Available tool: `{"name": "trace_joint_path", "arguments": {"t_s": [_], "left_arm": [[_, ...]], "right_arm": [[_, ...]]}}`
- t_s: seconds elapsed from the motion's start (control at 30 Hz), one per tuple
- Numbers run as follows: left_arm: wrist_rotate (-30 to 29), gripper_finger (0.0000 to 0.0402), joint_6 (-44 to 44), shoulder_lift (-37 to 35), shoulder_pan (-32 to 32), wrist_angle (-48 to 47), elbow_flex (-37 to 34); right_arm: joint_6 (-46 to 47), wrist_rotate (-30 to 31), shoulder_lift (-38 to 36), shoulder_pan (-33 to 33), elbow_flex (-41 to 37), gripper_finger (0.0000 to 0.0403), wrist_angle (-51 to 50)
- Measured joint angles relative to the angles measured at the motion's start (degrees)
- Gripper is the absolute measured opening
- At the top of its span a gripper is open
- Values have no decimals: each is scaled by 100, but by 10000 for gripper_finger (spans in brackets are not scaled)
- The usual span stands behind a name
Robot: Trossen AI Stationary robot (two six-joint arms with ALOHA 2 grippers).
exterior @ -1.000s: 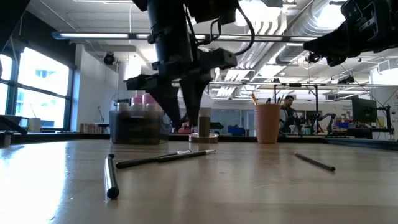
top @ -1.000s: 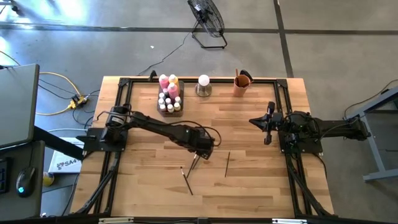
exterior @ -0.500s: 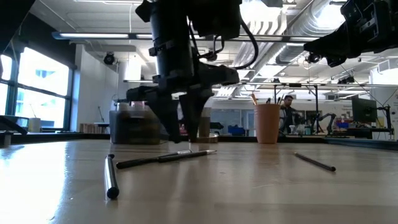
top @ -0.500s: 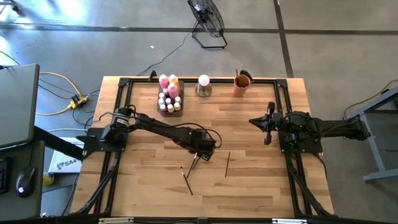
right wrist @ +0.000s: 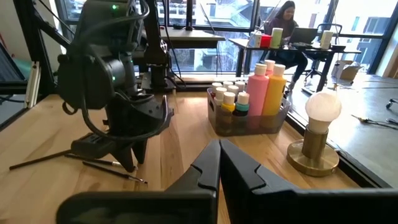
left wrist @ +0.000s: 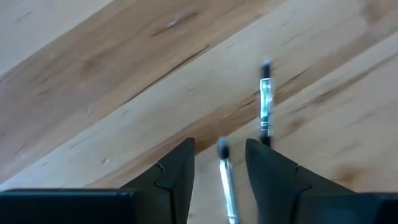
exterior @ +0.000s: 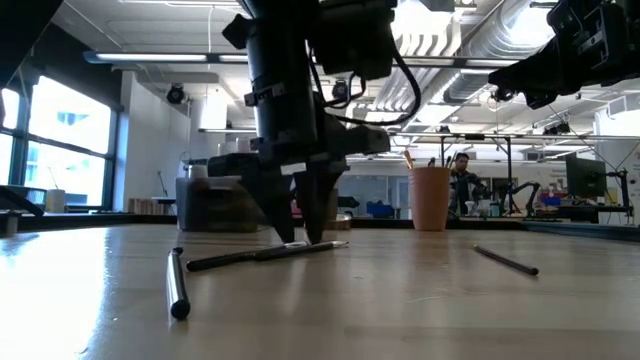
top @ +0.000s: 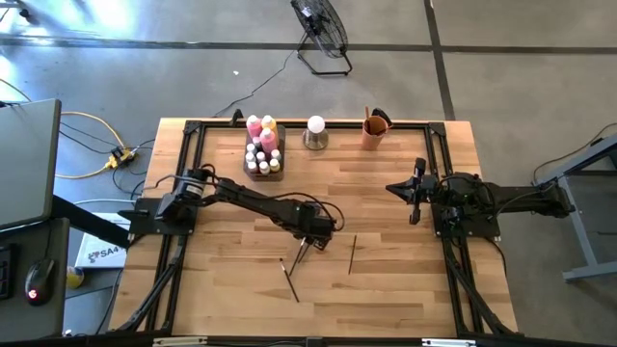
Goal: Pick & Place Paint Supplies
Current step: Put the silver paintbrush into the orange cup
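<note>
The left gripper (top: 303,248) is down at the table (top: 386,183) near its middle, well in front of the tray (top: 262,166) that stands at the far edge. Its fingers (left wrist: 177,177) are apart and straddle the tip end of a brush (left wrist: 225,180) without clamping it; in the low view the fingertips (exterior: 300,232) reach the table top right at that brush (exterior: 265,254). A second brush (left wrist: 265,106) lies just beyond the fingers, apart from them; in the high view it shows as a dark stick (top: 290,280) in front of the gripper, on the side away from the tray. A third brush (top: 352,253) lies farther toward the right arm's side, also well in front of the tray. The tray holds the paint bottles: a pink one (top: 254,127) and a yellow one (top: 270,125) at its far end, and small white-capped ones (top: 262,159) at the near end. Just beside the tray, along the same far edge, stands a white ball (top: 315,125) on a metal base, and beyond that an orange cup (top: 374,132) with something dark sticking out. The right gripper (top: 417,191) waits above the table's right side, level with the gap between tray and brushes, its fingers (right wrist: 208,168) pressed together and holding nothing.
</note>
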Motion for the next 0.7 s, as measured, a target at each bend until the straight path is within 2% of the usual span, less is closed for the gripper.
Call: {"name": "trace_joint_path", "arguments": {"t_s": [0.7], "left_arm": [[-116, 138, -1, 88, -9, 42, -2]], "right_arm": [[-2, 6, 2, 0, 0, 3, -35]]}}
